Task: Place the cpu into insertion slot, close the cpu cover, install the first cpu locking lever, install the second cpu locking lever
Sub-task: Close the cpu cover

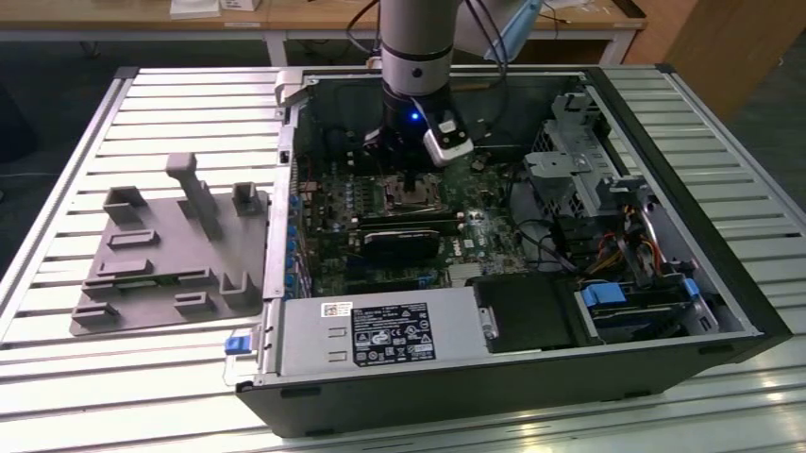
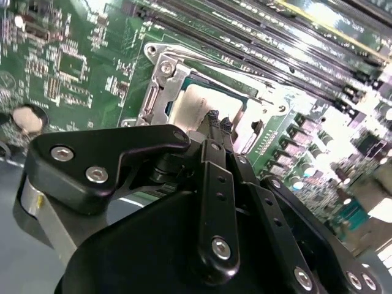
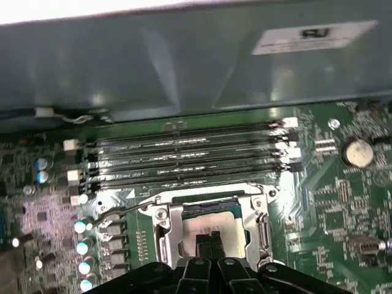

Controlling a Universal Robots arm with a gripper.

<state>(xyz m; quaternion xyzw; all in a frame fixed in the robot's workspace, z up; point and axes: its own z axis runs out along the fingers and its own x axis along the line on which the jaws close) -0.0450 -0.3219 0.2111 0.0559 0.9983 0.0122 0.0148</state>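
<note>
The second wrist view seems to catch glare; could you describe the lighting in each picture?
Second wrist view: glare whitens the long black memory slots; first wrist view: even light, soft sheen on the pale silver square cpu; exterior view: shade inside the black computer case.

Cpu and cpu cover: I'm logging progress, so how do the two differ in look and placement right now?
The cpu is a solid pale square; the cpu cover is a brighter silvery frame with an open middle. The cpu is smaller and shows through the cover's opening, below the shut pincer. Both are square metal.
</note>
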